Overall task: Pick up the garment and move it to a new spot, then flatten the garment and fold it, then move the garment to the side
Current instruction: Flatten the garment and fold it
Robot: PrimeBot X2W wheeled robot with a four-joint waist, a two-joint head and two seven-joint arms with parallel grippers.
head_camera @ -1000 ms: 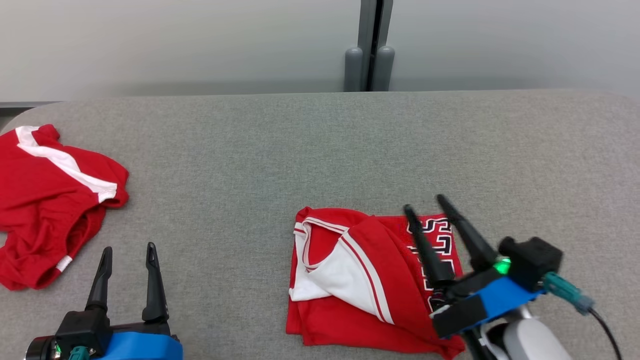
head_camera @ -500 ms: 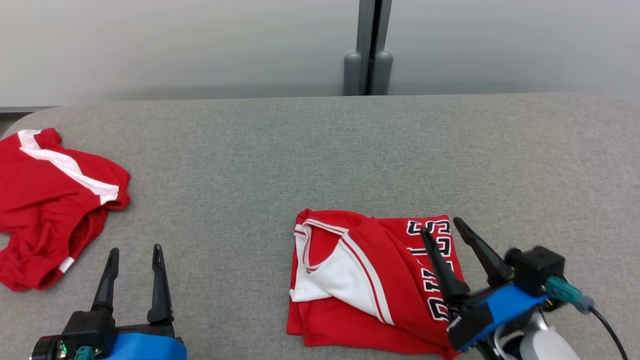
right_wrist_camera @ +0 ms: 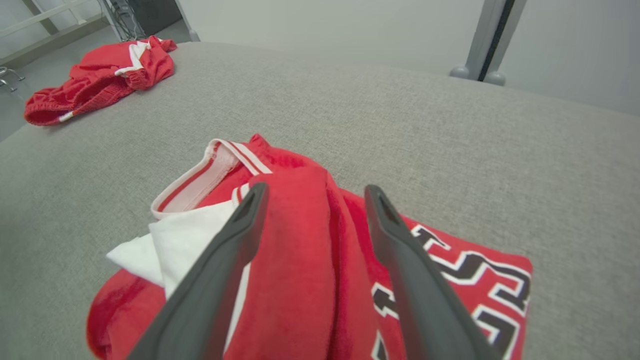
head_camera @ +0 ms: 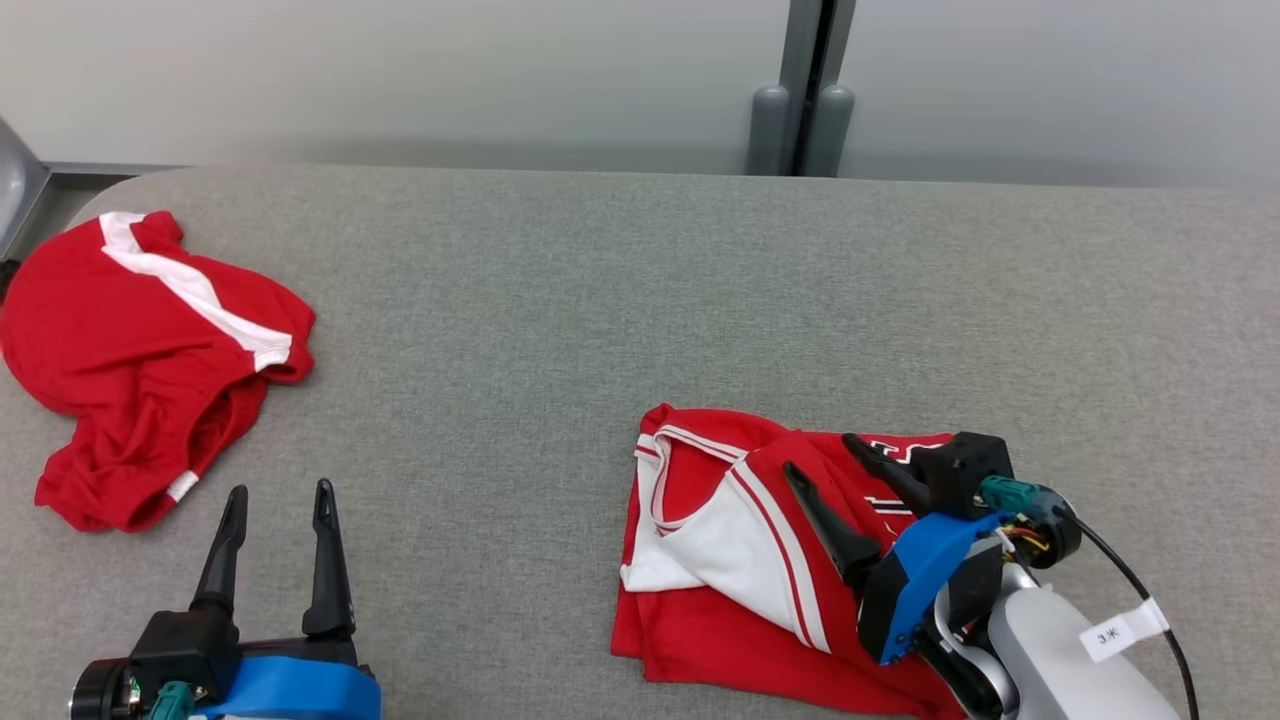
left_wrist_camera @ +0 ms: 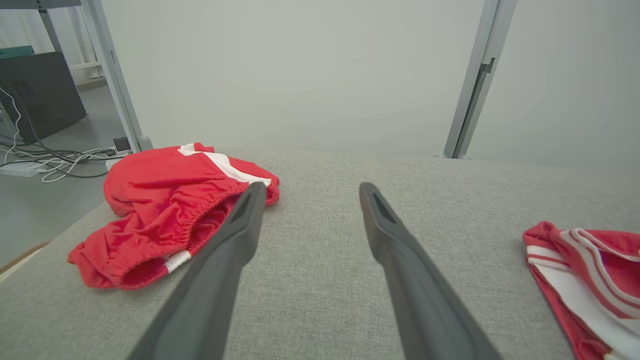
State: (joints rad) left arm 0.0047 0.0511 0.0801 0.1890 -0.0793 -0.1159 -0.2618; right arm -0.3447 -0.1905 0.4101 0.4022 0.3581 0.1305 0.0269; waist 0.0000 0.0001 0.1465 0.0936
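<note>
Both empty, fingers wide: left gripper (head_camera: 280, 489), right gripper (head_camera: 820, 454) over folded jersey (head_camera: 720, 640). Advise: pinch only the top layer; straighten the skewed flap.

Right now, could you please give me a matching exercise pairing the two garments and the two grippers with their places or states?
Column one:
1 jersey
2 shorts
3 left gripper
4 right gripper

Column two:
A crumpled, far left of the table
B fingers open, over bare table
C folded, near right
D fingers open, over the jersey

Pairs: 1-C, 2-A, 3-B, 4-D
</note>
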